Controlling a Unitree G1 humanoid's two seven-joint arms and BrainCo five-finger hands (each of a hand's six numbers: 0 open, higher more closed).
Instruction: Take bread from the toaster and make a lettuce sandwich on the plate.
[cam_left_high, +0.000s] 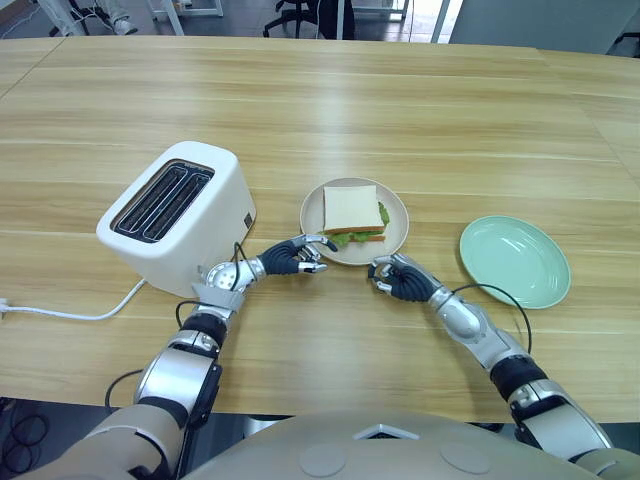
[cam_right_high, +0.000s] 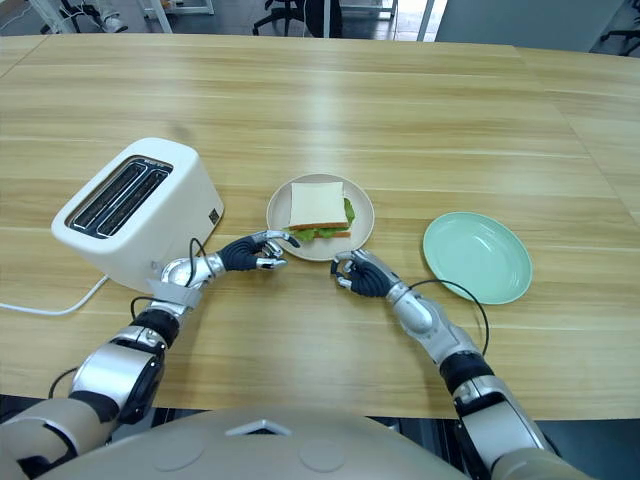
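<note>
The sandwich (cam_left_high: 352, 212) lay on the plate (cam_left_high: 398, 238), lettuce showing under the top slice. It was likely soft, light and easily crushed (best held gently by the crust edges). The left hand (cam_left_high: 295, 256) and right hand (cam_left_high: 398, 277) sat just beside the plate's near rim, fingers curled, seemingly around nothing.

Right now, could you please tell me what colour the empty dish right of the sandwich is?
The dish is pale green, clearest in the left eye view.

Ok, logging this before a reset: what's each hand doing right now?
Left hand: fingers curled, holding nothing, by the plate.
Right hand: fingers curled, holding nothing.
</note>
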